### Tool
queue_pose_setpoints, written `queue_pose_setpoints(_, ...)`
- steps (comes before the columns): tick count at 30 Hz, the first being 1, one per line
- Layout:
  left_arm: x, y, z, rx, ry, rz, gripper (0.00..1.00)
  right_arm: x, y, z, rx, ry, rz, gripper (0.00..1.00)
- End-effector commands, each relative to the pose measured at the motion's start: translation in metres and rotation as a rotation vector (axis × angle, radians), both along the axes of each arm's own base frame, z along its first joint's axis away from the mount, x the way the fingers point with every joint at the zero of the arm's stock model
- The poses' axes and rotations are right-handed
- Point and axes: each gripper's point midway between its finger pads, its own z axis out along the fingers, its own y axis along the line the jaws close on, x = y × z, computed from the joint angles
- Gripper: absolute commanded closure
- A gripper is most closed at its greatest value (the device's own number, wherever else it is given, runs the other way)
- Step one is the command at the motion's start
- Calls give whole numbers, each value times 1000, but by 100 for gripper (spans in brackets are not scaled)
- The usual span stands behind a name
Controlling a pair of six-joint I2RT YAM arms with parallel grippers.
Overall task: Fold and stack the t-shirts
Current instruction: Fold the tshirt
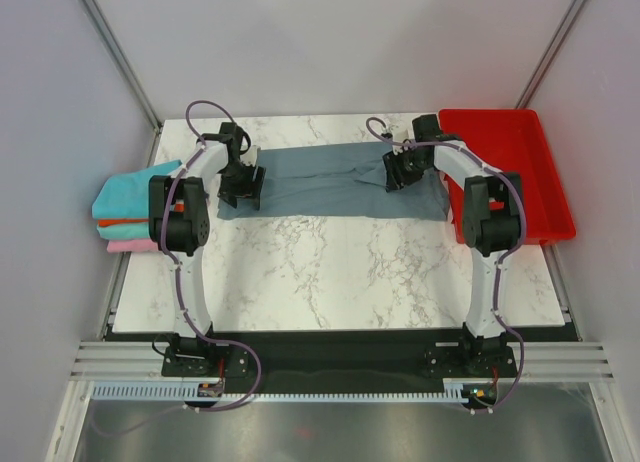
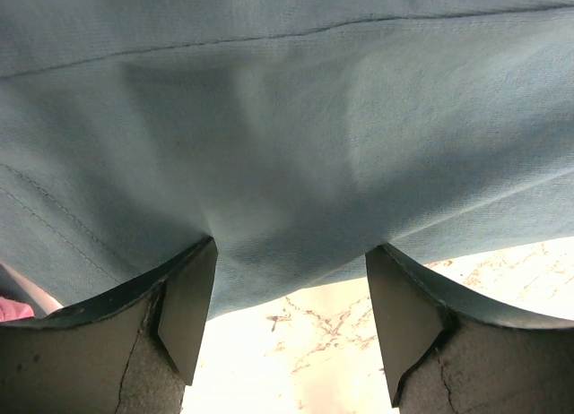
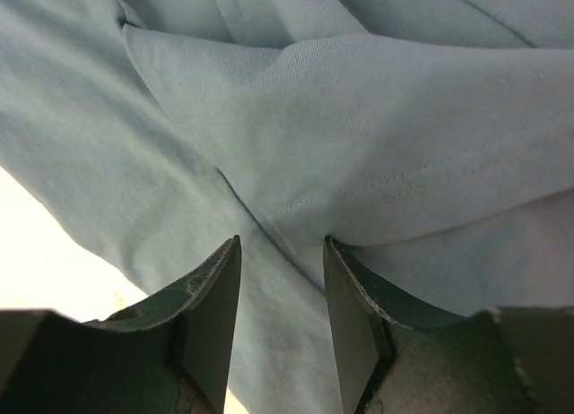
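Table (image 1: 330,272): white marble-pattern top, rectangular, standing in a booth of plain pale walls (image 1: 330,42), with slanted metal posts (image 1: 115,52) at the far corners. A metal rail (image 1: 340,360) crosses the near edge and carries both arm bases. Tray (image 1: 545,197): red plastic, shallow, rectangular, on the far right of the table, long side running front to back, its red floor in view. Grey shirt (image 1: 320,182): slate grey-blue, laid flat as a long band across the far half of the table. Its left end is at the left arm (image 1: 185,217) and its right end is just beside the tray's left wall, rumpled near the right arm (image 1: 490,212). Stack, four folded layers, at the table's left edge and partly past it: teal shirt (image 1: 130,192) on top, orange shirt (image 1: 108,224) and another teal layer in the middle, pink shirt (image 1: 125,246) at the bottom, its right side hidden behind the left arm. Left jaws: lowered at the grey shirt's left end and standing wide apart. The tips are at the cloth's near edge, bare table shows between them, and nothing is gripped. Right jaws: lowered onto the band's right part, about half apart. The tips are at a stitched hem fold, cloth lies across the gap, and they are not closed on it.
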Motion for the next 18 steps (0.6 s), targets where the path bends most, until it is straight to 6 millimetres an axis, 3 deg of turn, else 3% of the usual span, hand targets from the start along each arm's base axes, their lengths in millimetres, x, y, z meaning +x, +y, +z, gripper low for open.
queue_pose_setpoints(1,11,-3,-4,-31,-22,28,25,16,6,-1,-14,-42,17,51)
queue_pose_setpoints(5,11,-2,-4,-30,-22,30,26,21,11,-3,-14,-46,20,58)
queue_pose_setpoints(8,11,-2,-3,-29,-24,31,26,25,12,-2,-18,-56,14,73)
queue_pose_setpoints(9,11,-2,-3,-28,-23,30,26,27,12,1,-19,-66,9,79)
queue_pose_setpoints(18,11,0,-5,-30,-19,34,27,42,10,40,-20,-179,-16,94)
